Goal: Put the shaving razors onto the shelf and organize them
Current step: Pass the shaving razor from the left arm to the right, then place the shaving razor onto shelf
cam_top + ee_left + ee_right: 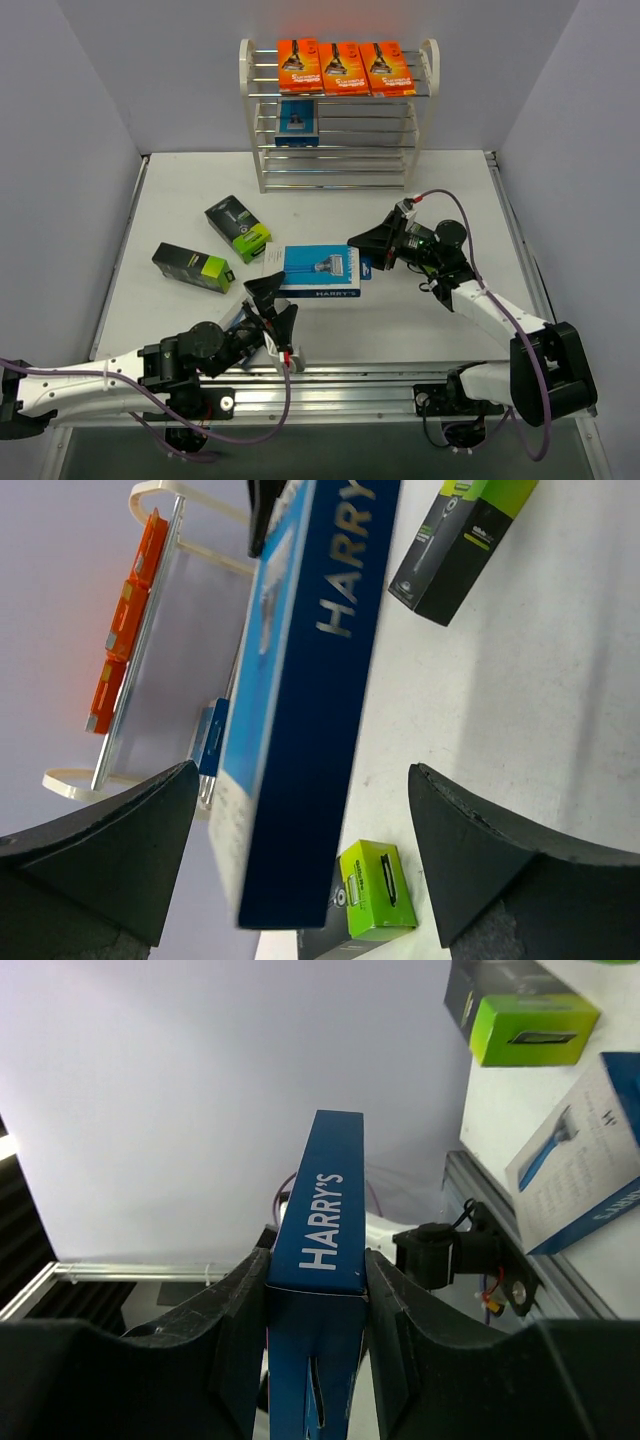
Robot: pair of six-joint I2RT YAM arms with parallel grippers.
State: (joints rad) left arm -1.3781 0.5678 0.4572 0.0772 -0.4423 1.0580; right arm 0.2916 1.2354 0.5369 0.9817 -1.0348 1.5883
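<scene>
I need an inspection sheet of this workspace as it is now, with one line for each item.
surface: white table, no spills seen
job's things: shelf has three orange cards on the top tier and a shelved blue pack lower down; two black-green boxes and a loose blue pack lie on the table
clutter: nothing seen
grippers: right gripper shut on the held blue pack; left gripper open around the same pack
cables: purple cables along both arms, clear of the packs
surroundings: white walls; metal rail at the near edge
</scene>
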